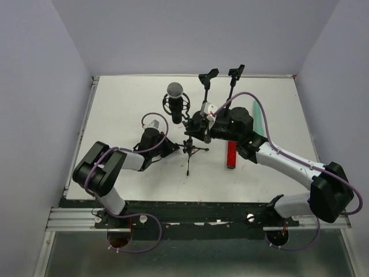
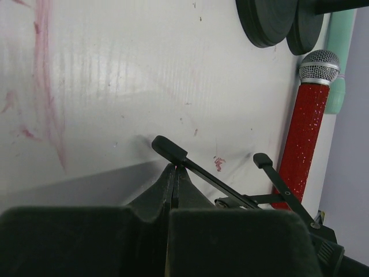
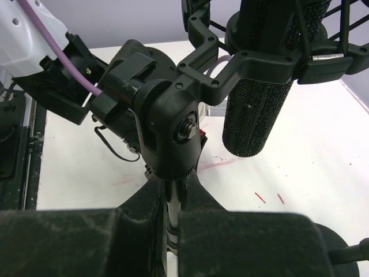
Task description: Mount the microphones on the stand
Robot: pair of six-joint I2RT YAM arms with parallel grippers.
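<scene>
Our right gripper (image 3: pixel 173 199) clamps the stand (image 3: pixel 164 121) at its post, our left gripper (image 2: pixel 173 187) one of its legs. The black microphone (image 1: pixel 176 99) sits clipped; the red microphone (image 2: pixel 302 144) and mint-green microphone (image 2: pixel 340 34) lie on the table (image 2: pixel 115 86). We judge them rigid, slick: grasp mid-barrel.

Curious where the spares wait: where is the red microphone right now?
Seen from above, the red glittery microphone with silver mesh head lies flat on the white table, right of the black tripod stand's legs, beside the mint-green microphone.
</scene>
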